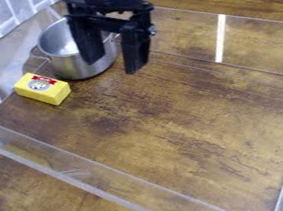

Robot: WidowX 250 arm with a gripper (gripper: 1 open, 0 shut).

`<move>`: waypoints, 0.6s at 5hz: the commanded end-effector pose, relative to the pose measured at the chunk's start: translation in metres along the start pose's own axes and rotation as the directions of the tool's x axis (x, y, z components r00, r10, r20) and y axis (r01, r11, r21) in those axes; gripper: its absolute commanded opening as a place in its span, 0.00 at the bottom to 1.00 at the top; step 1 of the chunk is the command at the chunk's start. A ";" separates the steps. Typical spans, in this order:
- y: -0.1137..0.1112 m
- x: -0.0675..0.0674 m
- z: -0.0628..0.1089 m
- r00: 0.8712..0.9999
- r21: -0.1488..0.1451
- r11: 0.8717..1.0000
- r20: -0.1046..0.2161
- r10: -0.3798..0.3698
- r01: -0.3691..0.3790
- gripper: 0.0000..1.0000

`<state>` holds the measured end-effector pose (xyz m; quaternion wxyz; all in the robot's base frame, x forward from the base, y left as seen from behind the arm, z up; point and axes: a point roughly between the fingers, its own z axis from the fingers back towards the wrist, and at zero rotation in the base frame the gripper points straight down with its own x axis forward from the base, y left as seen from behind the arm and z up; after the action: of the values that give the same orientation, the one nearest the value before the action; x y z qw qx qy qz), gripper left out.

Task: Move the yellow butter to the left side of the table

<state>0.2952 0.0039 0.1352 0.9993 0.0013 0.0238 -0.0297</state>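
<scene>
I had the gripper spread wide, nothing held, hanging over the steel pot at the back of the table. The yellow butter lay flat just in front of the pot, near its rim, well clear of the fingers. Main risk I saw: descending from there would clip the pot's rim instead of straddling the block. The butter sat angled, so misaligned jaws could shove it off sideways.

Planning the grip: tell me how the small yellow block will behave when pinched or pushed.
The small yellow rectangular butter block looks boxy and flat-sided, so it probably slides rather than rolls. Lying low and flat, it seems unlikely to tip. The glossy wooden table may let it skid.
</scene>
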 end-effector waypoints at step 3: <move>-0.024 -0.008 0.012 1.000 0.025 1.000 0.017 -0.013 0.012 1.00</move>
<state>0.2863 -0.0184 0.1281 0.9982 0.0133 0.0477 -0.0342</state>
